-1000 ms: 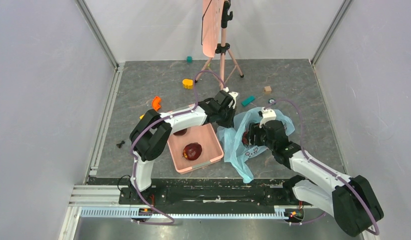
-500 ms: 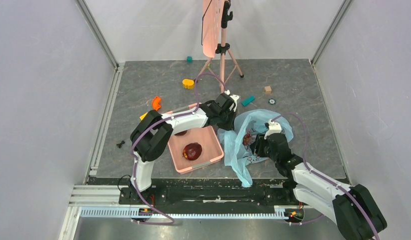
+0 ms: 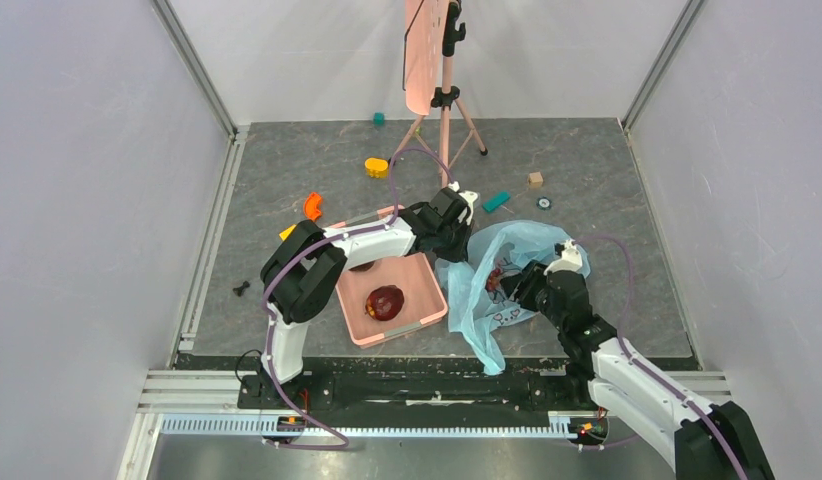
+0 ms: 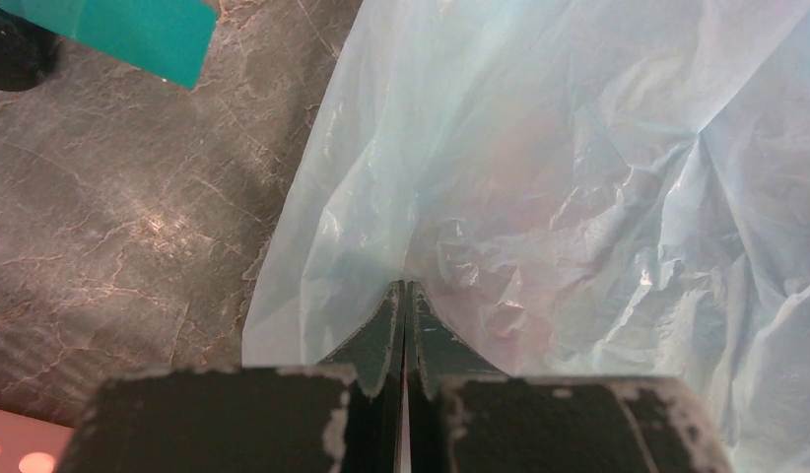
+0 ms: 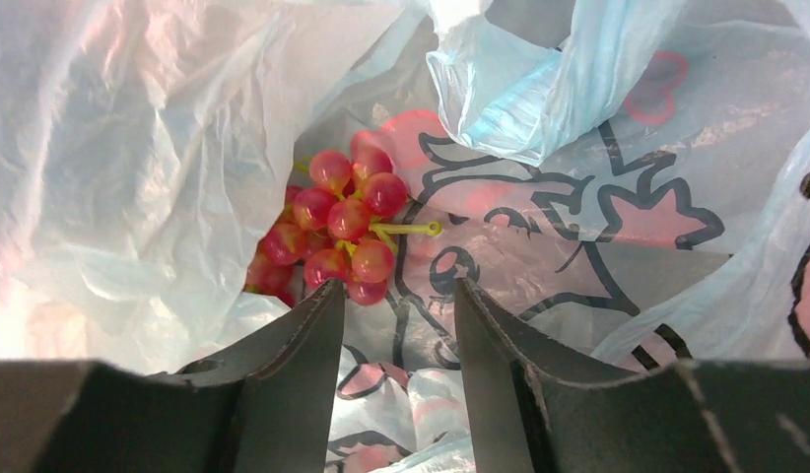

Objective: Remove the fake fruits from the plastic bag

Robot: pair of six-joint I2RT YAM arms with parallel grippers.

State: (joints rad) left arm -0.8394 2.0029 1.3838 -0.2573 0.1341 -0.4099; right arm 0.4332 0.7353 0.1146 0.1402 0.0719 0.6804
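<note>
Pinching bag (image 4: 578, 197) edge w/ L jaws, R jaws apart near grapes (image 5: 342, 222)

grapes (image 5: 342, 227) in bag (image 3: 517, 240), bag right of basket (image 3: 399, 331)

Left arm (image 3: 367, 238), right arm (image 3: 637, 380): white link shells, bulky rounded black joint housings. Thin purple cable loops along each, ending near base rail (image 3: 427, 388). Rail black; small orange-red connectors just below it, one per arm. Left gripper (image 4: 406, 288): dark tapered wedge fingers, blocky black mount behind, edges chipped pale. Right gripper (image 5: 396, 286): same matte dark fingers, curved inner faces.
</note>
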